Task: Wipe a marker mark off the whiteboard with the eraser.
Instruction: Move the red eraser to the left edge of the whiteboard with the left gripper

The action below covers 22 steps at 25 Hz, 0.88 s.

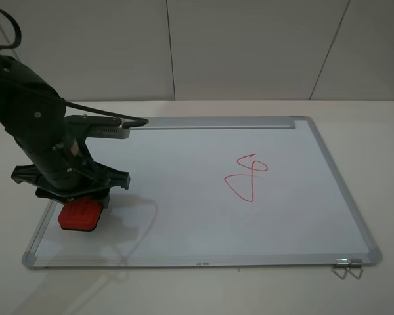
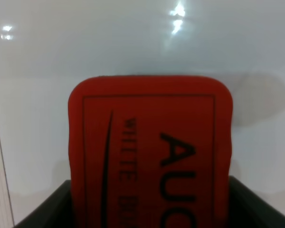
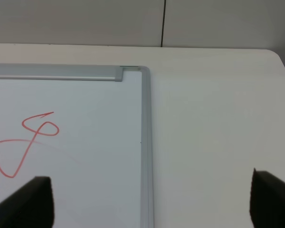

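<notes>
The whiteboard [image 1: 184,203] lies flat on the table, silver frame all round. Over its front left corner my left gripper [image 1: 80,197] is shut on the eraser [image 1: 81,214], a red block with black lettering. The left wrist view shows the eraser [image 2: 149,152] close up between the dark fingers [image 2: 38,211], over bare white board [image 2: 133,42]. Whether it touches the board I cannot tell. The marker mark is in plain view. My right gripper [image 3: 147,204] is open and empty, hanging clear of the board; the exterior view does not show it.
A red looped figure-8 scribble [image 1: 248,177] [image 3: 28,137] sits right of the board's middle. A grey tray strip [image 1: 217,123] runs along the far edge. A wire clip [image 1: 347,268] hangs at the front right corner. White table [image 1: 361,111] surrounds the board.
</notes>
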Available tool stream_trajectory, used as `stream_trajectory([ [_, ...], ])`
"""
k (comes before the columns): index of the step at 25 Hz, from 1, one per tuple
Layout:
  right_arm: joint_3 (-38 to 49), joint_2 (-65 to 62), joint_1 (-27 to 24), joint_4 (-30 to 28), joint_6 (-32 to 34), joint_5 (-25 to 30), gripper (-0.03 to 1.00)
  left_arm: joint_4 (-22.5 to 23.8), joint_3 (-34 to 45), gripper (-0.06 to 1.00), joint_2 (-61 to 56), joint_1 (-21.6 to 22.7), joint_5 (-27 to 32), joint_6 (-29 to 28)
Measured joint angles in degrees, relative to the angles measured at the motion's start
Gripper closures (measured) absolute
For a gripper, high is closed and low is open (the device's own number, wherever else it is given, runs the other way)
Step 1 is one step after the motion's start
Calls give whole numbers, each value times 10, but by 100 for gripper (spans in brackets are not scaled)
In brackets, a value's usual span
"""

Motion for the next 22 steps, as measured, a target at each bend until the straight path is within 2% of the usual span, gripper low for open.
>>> stream_trajectory([
  [6,0,0,0,0,0,0,26,13,58,37,0,18,-65,-7],
  [14,0,0,0,0,0,0,26,30,74,36,0,20,-87,-8],
  [17,0,0,0,0,0,0,26,31,74,22,0,20,-92,-8],
  [22,0,0,0,0,0,0,26,32,73,17,0,20,-110,-8],
])
